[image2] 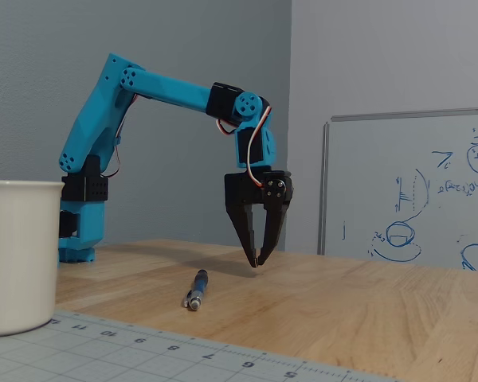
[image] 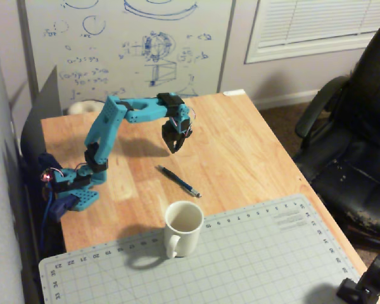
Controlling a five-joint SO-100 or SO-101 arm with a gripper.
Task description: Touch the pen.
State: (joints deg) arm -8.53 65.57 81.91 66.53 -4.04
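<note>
Lying flat on wooden table (image: 253,145), pen (image: 178,180) is seen just behind white mug (image: 182,228), untouched. Gripper (image2: 257,260) is held above table beyond pen, fingertips together. Pen is judged light, rigid, smooth, prone to rolling; mid-barrel contact is advised.

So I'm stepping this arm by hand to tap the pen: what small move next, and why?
Probably lower the claw and ease it toward the pen. In both fixed views its shut tips hang above the bare wooden table, apart from the pen, which lies flat nearer the mug.
</note>
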